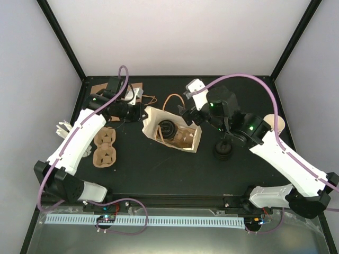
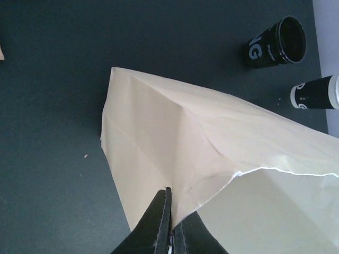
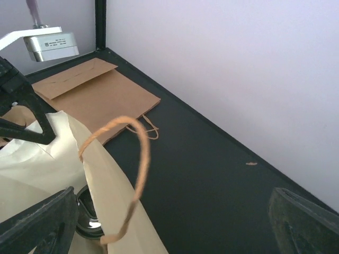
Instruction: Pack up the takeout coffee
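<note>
Fig. as I viewed it: L hand (image 2: 170,225) was pinched shut on the paper bag (image 2: 175,132) rim. R hand (image 3: 169,227) was spread wide, holding nothing, above bag's handle side. Takeout coffee (image 1: 277,124) stood nr counter (image 1: 159,169) right edge, partly behind R arm, outside bag.

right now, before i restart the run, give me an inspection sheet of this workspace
surface: black table, a few small specks
job's things: black lettered cup with a cream-white lid at the right edge, partly behind the right arm, outside the bag; cream paper bag open at centre, something dark and round inside
clutter: brown cup carrier, flat brown bags, another black lettered cup
hands: left hand shut on the bag's rim; right hand open beside the loop handle
cables: a purple cable loops over each arm
surroundings: pale walls, black frame posts
</note>
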You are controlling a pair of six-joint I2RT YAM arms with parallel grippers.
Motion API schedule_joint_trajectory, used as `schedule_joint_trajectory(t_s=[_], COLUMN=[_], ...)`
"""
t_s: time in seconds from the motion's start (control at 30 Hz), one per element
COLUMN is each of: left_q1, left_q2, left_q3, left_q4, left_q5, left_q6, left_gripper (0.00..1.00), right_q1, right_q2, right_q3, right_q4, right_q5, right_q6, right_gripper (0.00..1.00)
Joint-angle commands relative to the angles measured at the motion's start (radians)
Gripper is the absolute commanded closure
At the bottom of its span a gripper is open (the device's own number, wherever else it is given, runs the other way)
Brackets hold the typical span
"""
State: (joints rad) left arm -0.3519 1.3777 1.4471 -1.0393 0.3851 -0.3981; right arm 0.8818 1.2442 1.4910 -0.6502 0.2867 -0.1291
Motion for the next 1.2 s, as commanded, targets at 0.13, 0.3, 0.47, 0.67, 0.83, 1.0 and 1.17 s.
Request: schedule_joint_trajectory(t_s=[0.13, 0.3, 0.47, 0.67, 0.83, 1.0, 1.17], left_q1=[0.01, 0.01, 0.01, 0.01, 0.01, 0.01, 0.01], left_q2=[0.037, 0.038, 0.043, 0.044, 0.046, 0.044, 0.038], left_q3=[0.049, 0.046, 0.046, 0.038, 0.037, 0.037, 0.027], left_q4=[0.019, 0.024, 0.029, 0.039, 0.047, 0.05, 0.057], left_q5=[0.052, 0.052, 0.059, 0.061, 0.066, 0.073, 0.073], left_q6=[-0.03, -0.032, -0.037, -0.043, -0.049, -0.053, -0.059], left_gripper=[0.98, 0.98, 0.98, 0.98, 0.98, 0.97, 0.97], right_q1=[-0.023, -0.022, -0.023, -0.02, -0.019, -0.014, -0.014], right_q2=[-0.085, -0.11, -0.086, -0.11, -0.083, -0.08, -0.082], right_q3=[0.008, 0.026, 0.053, -0.034, -0.049, -0.085, -0.103], right_q4=[-0.131, -0.245, -0.397, -0.42, -0.446, -0.435, -0.416], right_q5=[0.058, 0.117, 0.056, -0.132, -0.146, -0.139, -0.161], right_q6=[0.221, 0.337, 0.448, 0.59, 0.642, 0.689, 0.704], right_gripper=[0.0, 0.0, 0.0, 0.13, 0.2, 0.34, 0.48])
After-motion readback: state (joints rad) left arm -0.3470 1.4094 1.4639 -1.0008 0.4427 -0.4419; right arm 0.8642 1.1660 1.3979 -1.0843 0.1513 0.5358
